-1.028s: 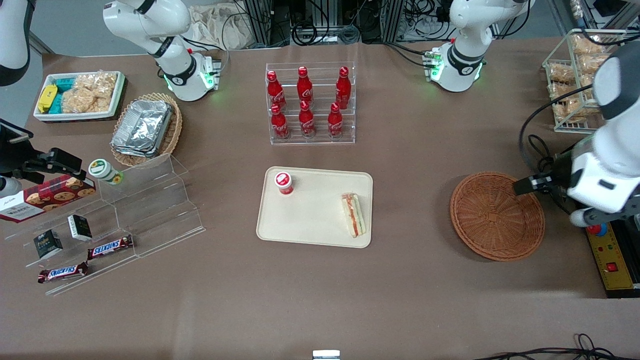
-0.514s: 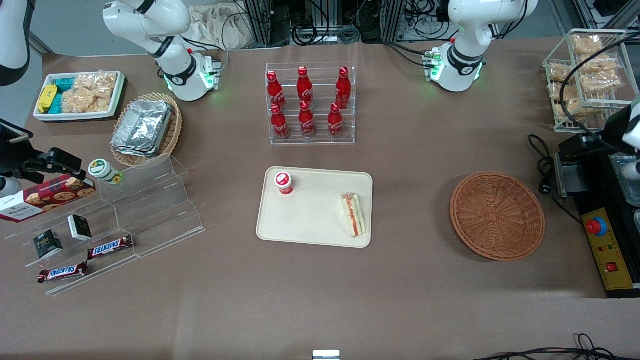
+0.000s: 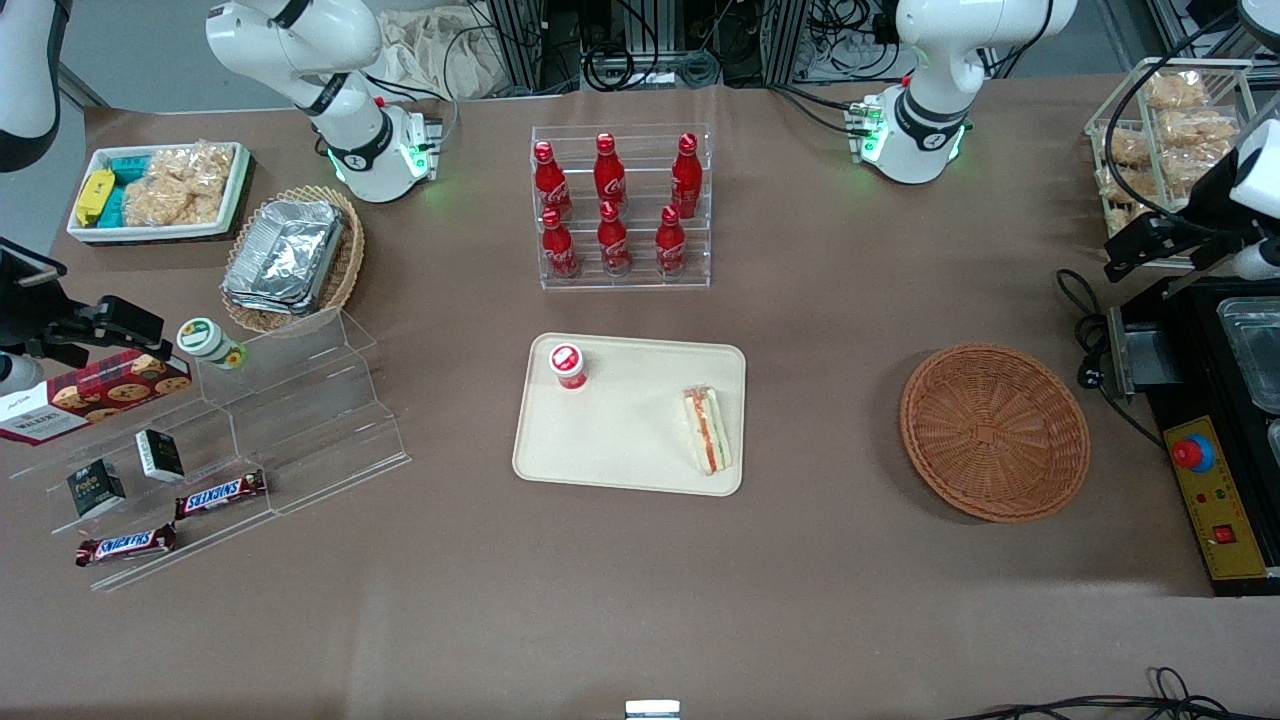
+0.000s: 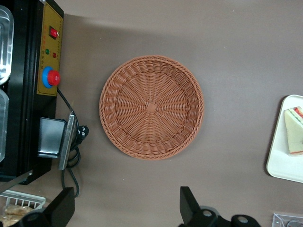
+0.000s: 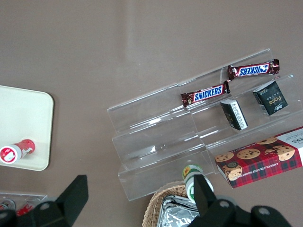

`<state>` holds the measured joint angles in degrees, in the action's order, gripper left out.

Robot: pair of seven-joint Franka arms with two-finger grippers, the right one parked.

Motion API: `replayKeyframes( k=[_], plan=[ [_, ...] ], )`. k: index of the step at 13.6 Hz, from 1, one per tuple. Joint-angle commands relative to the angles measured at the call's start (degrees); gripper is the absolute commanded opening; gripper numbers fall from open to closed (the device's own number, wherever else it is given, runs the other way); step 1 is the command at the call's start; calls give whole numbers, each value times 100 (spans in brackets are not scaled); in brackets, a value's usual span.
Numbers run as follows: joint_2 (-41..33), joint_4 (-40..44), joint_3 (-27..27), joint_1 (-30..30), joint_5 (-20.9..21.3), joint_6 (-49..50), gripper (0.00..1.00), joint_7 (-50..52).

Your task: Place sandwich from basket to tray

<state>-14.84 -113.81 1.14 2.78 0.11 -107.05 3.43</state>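
Sandwich: lies on the tray, at the edge nearest the basket, long axis running toward the front camera.
Basket: empty, well apart from the tray.
Gripper: fingers spread wide, holding nothing, raised near the table's working-arm end, well clear of the sandwich.
Judgement: placing looks done.
Change: the arm has lifted away from beside the basket since a second ago; sandwich unmoved.
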Motion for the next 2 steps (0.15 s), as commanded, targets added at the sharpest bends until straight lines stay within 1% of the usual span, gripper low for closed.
replayKeyframes(
  k=[1,2],
  plan=[
    [-116,-63,27,-32,-38,-18,100,-44],
    [-73,-1,18,-32,-29,-18,100,8]
  ],
)
